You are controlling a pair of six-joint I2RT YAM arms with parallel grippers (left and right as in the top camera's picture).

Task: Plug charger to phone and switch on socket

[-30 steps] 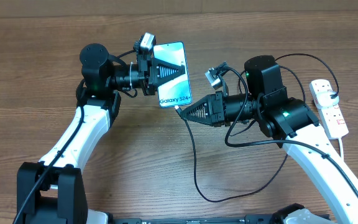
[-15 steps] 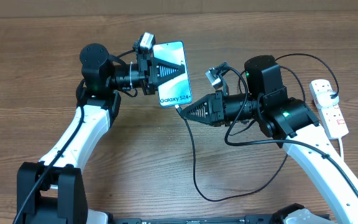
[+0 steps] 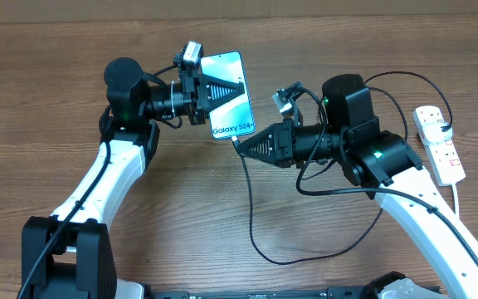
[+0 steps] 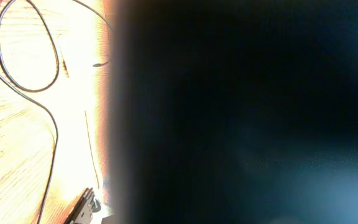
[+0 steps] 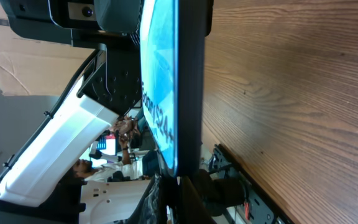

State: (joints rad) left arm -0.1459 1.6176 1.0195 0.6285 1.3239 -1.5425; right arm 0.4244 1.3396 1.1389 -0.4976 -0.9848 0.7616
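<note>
My left gripper [image 3: 237,90] is shut on the phone [image 3: 232,129], which it holds off the table with the light blue "Galaxy S24+" screen facing up. The phone's dark back [image 4: 247,112] fills the left wrist view. My right gripper [image 3: 241,146] is shut on the connector end of the charger [image 3: 251,208]. Its tip is right at the phone's lower edge. In the right wrist view the phone [image 5: 188,81] shows its screen and one side just above my right gripper [image 5: 179,199]; the connector is hidden between the fingers. The socket [image 3: 438,141] lies at the far right.
The charger's thin black cable loops down toward the table's front edge [image 3: 280,259] and back up past the right arm to the socket. Part of the loop shows on the wood in the left wrist view [image 4: 42,93]. The socket's white cord [image 3: 457,195] runs toward the front.
Both grippers shifted slightly up and left. The right gripper stayed close to the phone's lower edge, and the cable loop drew in a little.
</note>
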